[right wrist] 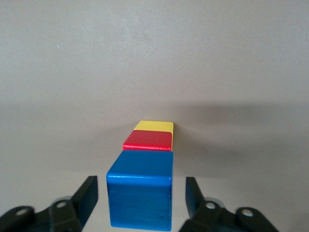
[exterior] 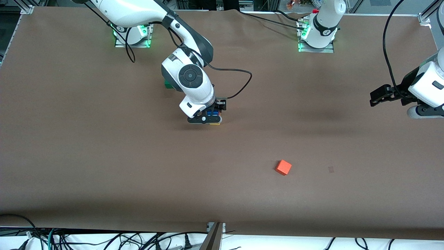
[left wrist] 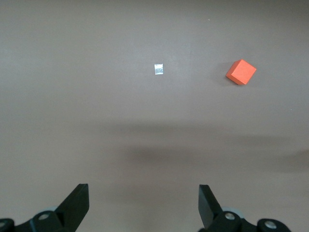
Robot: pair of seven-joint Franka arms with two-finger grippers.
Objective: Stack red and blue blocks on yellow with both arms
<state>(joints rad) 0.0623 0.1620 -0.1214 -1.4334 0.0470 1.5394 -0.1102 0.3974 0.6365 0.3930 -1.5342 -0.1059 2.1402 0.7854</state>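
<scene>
Blue block (right wrist: 140,193) tops red (right wrist: 147,140), yellow (right wrist: 153,125); btwn right gripper's (right wrist: 141,203) parted fingers (gaps both sides).

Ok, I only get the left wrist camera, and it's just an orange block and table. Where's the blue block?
Observer: The blue block sits on the red block, with the right gripper around it, near the middle of the table.
Operator: Is yellow there too?
Observer: Yes, the yellow block is at the bottom of that stack, under red.
Operator: Is the gripper squeezing blue?
Observer: No. The right wrist view shows a gap on each side of blue, so the gripper is open.
Operator: And where's my arm?
Observer: Your left gripper waits, open, over the left arm's end of the table.
</scene>
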